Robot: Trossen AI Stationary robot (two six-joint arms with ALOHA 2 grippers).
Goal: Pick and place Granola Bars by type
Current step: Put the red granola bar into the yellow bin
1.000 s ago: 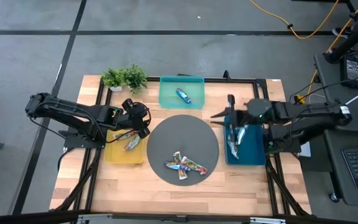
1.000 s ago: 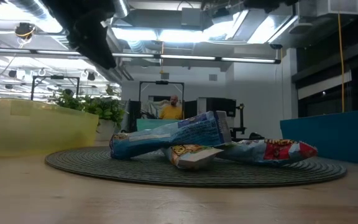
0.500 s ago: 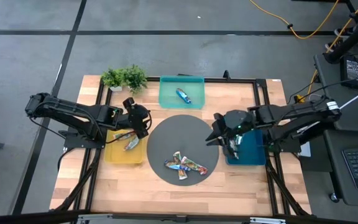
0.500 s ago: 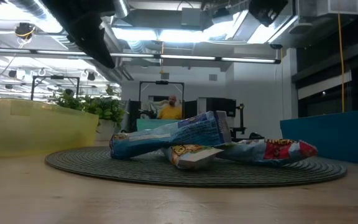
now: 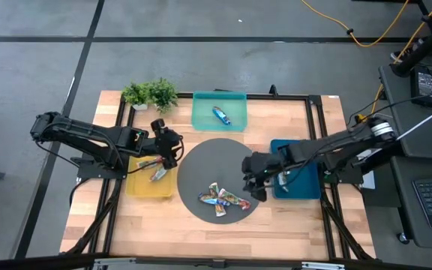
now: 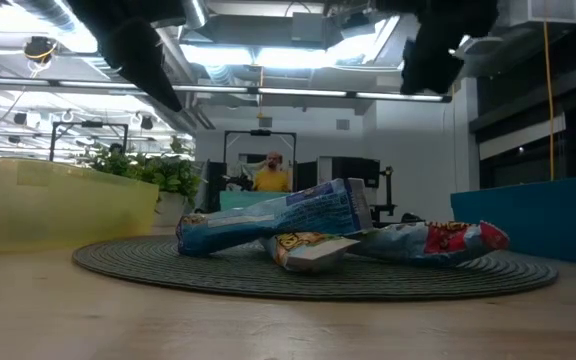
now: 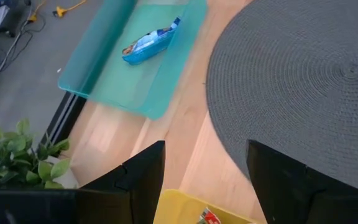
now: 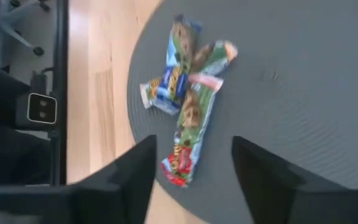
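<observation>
Wrappers without legible lettering

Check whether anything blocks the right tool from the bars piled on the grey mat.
Nothing visible does. The right tool, open and empty, hangs over the grey mat, just beside the pile of bars. In its wrist view the bars lie uncovered ahead of its fingers, with only bare mat between.

Wrapper print on granola bars piled on round mat too small to read. Bars in yellow tray partly hidden under left gripper. Dark-blue tray contents mostly covered by right arm.
</observation>
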